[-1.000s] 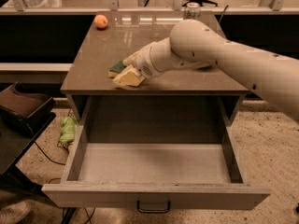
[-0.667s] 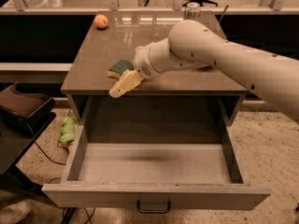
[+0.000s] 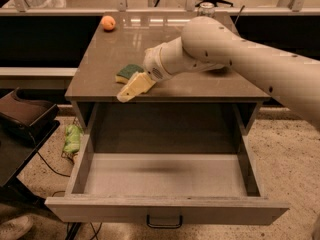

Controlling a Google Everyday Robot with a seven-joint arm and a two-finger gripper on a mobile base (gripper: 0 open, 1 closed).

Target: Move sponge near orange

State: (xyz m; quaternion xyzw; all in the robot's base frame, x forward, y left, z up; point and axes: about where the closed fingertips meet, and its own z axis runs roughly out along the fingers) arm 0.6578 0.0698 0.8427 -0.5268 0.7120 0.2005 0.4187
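Scene: a grey-brown worktop (image 3: 97, 59) on a cabinet, seen from the front and slightly above, with a railing and glass partition behind it.
Arm: a thick, cream-white robot arm (image 3: 240, 54) comes in from the right side and bends across the middle of the worktop.
End effector: the end effector (image 3: 127, 92) is a pale cream wedge at the arm's tip. It slants down and toward the left, low over the front edge of the worktop, with its tip just past that edge.
End effector state: it is released; it reads as a single pale shape.
Sponge: the sponge (image 3: 129, 72) lies flat on the worktop near the front, left of centre, with its dark green layer up and its yellow foam showing along the near side. It is just behind the end effector and may be touching it, though the view does not settle that.
Orange: the orange (image 3: 108, 22) sits at the far left corner of the worktop, well apart from the sponge.
Drawer: a wide drawer (image 3: 165, 211) is pulled fully out below the worktop, with a dark handle (image 3: 164, 222) on its front.
Floor: a speckled floor, with a small green object (image 3: 72, 138) lying left of the drawer.
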